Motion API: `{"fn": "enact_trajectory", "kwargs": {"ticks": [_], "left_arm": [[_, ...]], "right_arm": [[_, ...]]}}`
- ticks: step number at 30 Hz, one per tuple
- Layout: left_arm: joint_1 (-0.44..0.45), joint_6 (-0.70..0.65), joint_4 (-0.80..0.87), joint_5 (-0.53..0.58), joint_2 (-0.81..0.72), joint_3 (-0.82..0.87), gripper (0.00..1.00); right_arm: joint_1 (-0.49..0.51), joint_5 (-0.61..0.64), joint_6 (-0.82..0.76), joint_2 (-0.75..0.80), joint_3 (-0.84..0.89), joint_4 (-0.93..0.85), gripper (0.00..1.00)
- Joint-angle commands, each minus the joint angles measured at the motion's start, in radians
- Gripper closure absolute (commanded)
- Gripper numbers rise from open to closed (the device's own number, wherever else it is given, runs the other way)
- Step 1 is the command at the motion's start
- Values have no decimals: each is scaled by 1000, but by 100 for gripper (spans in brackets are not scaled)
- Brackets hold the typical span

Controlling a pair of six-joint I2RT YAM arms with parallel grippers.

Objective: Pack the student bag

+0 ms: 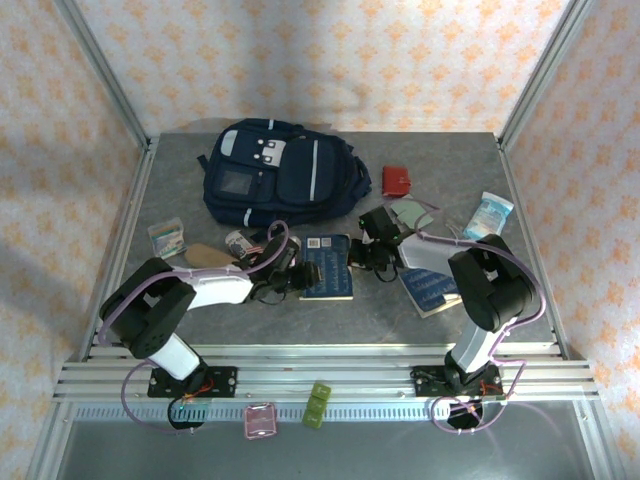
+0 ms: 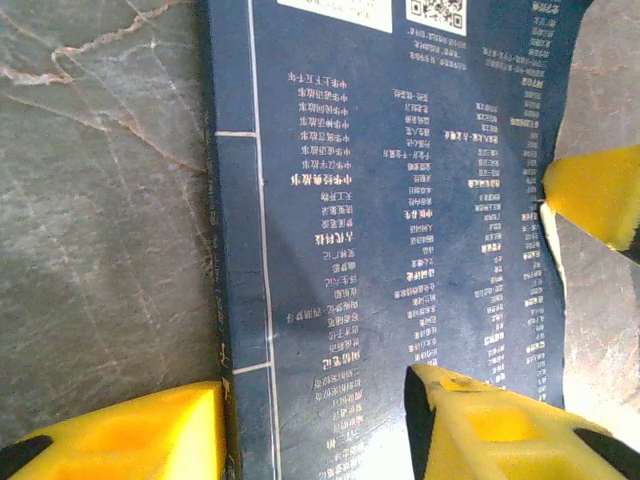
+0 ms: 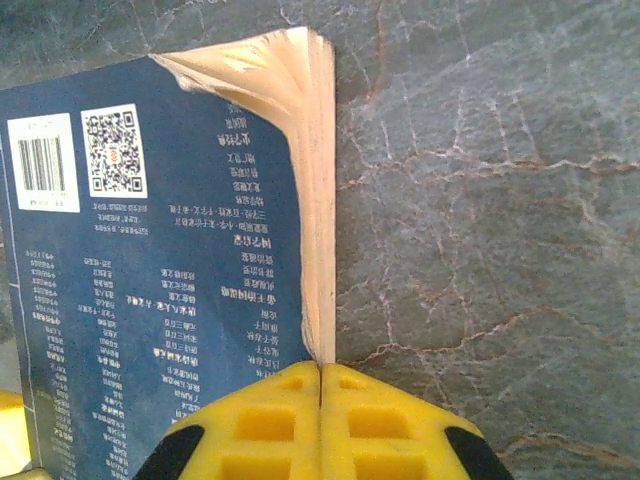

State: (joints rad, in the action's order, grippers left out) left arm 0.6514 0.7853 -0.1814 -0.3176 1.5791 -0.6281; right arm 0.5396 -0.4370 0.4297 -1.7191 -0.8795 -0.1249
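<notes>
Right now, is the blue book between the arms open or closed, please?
Closed: the book lies flat on the table, one corner curling up.

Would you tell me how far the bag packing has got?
Done: nothing looks packed; the bag lies at the back. In hand: the left end effector is open over a blue book, the right end effector shut at its page edge. To do: that book, a second book, the red pouch, the pale-blue packet.

Black-and-white left arm (image 1: 190,295) and right arm (image 1: 480,290) carry purple cables (image 1: 275,230) and blocky yellow tool fingers (image 3: 260,425).
</notes>
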Motion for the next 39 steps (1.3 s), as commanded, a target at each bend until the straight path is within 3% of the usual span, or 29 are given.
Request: {"fn": "enact_trajectory", "kwargs": {"ticks": [1,9,12,16,19,23,27,32,36,39], "left_arm": [[19,1,-389,-138,23,-4,53],[19,0,-497,-140,-80,57,57],[16,-13,-427,-131,-58,38,61],[12,-27,-335,-134,-23,6,87],[7,-57,-279,-85,-53,6,95],[-10,-126,-172,-63,-82,-17,100],[-37,-121,-198,-104,-152,-7,100],[-84,-109,-220,-159,-276,-29,100],[-136,-92,-256,-236,-355,-51,100],[-193,-29,-348,-346,-385,-55,100]], "right_arm": [[10,-16,18,-51,58,-81,97],[10,-29,35,-57,73,-58,97],[10,-40,40,-57,74,-48,96],[8,-25,56,-25,73,-44,88],[-13,-22,69,38,91,-19,82],[-56,-27,64,94,103,-16,69],[-114,-112,72,167,134,36,62],[-160,-169,98,353,162,138,34],[-179,-263,93,468,156,237,22],[-180,-300,113,570,165,346,3]]}}
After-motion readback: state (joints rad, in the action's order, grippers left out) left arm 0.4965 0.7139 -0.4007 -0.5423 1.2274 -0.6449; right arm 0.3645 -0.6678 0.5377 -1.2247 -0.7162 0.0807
